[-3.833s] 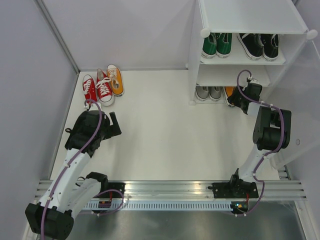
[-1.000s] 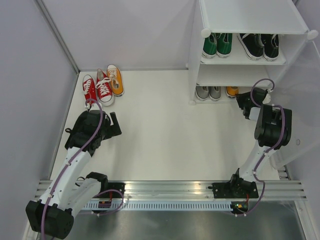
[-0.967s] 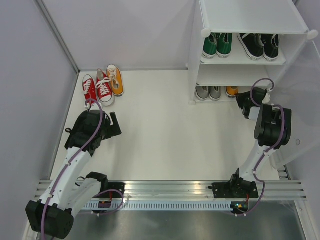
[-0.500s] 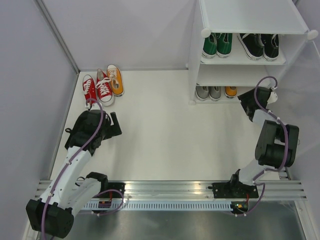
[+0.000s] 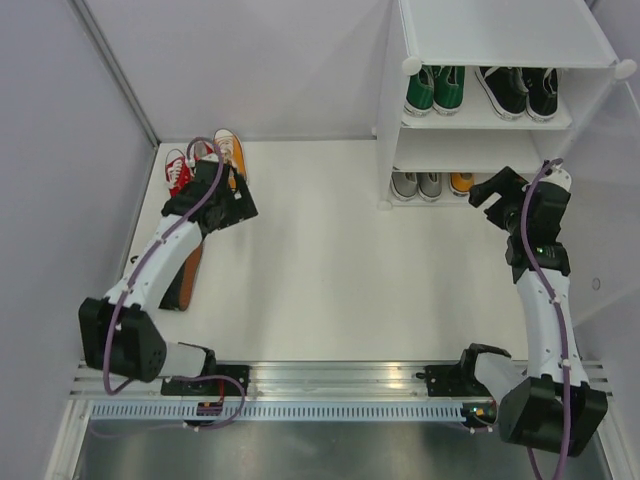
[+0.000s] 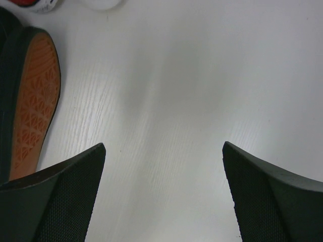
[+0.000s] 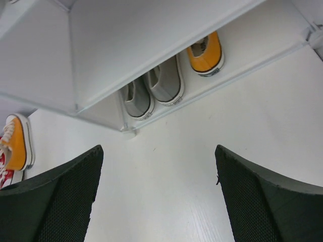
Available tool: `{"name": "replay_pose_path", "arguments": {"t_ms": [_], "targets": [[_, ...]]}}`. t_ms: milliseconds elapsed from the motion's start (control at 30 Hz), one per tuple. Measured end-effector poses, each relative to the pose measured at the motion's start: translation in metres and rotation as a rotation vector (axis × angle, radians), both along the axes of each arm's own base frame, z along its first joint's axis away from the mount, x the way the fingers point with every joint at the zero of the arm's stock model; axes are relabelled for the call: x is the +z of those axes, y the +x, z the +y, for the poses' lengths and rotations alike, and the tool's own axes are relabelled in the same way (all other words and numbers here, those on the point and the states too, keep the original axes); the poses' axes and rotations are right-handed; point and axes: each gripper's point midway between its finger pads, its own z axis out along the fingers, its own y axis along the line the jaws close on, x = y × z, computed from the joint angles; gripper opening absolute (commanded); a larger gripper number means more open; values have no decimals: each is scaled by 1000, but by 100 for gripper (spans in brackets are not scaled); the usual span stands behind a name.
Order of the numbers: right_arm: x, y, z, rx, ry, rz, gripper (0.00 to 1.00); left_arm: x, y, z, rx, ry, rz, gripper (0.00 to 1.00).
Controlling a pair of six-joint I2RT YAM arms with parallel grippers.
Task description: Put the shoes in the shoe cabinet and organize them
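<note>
- Right hand (image 7: 157,148): fingers spread, nothing between them. It hovers just outside the cabinet's (image 5: 500,30) bottom tier, at 2 o'clock in the top view.
- Bottom tier: grey pair (image 7: 154,88) and one orange shoe (image 7: 206,53) side by side. The bare shelf at the orange shoe's 3 o'clock probably awaits its mate.
- Upper tier: green pair (image 5: 433,90) and black pair (image 5: 517,92), sorted by colour.
- Left hand (image 5: 243,208): fingers spread, empty, low over the worktop (image 5: 340,270) at 10 o'clock, near the loose shoes and probably set for the next pick.
- Loose shoes: second orange shoe (image 5: 232,155) and red shoes (image 5: 177,168), partly hidden by the left arm.
- In the way: a dark, brown-soled shoe (image 6: 30,101) lies on its side, partly under the left forearm. The shelf overhead keeps entry to the bottom tier low.
</note>
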Motion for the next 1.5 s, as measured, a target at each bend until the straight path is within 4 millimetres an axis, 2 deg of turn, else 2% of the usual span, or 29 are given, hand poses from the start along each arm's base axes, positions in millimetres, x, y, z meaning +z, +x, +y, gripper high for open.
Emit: {"name": "replay_pose_path", "arguments": {"t_ms": [133, 367, 467, 533, 600, 733, 867, 1033, 1167, 1267, 1300, 1500], "targets": [[19, -10, 27, 112, -19, -54, 95, -1, 56, 0, 58, 10, 5, 92], [8, -20, 87, 368, -17, -42, 94, -36, 153, 23, 169, 45, 36, 75], [6, -24, 102, 436, -21, -43, 94, -48, 187, 30, 191, 51, 27, 68], [6, -26, 110, 470, -25, -45, 94, -54, 206, 34, 209, 60, 12, 56], [5, -29, 119, 505, -29, -47, 94, -60, 221, 39, 223, 71, 2, 51], [5, -34, 130, 550, -35, -51, 94, -70, 234, 49, 250, 90, 1, 48], [0, -34, 130, 553, -46, -43, 94, -81, 237, 65, 281, 114, 14, 47], [-5, -35, 128, 545, -53, -33, 94, -101, 244, 81, 284, 148, 44, 40], [-12, -37, 127, 544, -51, -19, 94, -113, 254, 79, 243, 146, 53, 31], [-17, -38, 127, 544, -48, -8, 94, -118, 255, 77, 207, 149, 68, 7], [-18, -38, 127, 544, -48, -7, 94, -118, 255, 76, 196, 151, 71, 3], [-17, -38, 127, 542, -50, -12, 94, -120, 254, 70, 151, 134, 71, 2]]}}
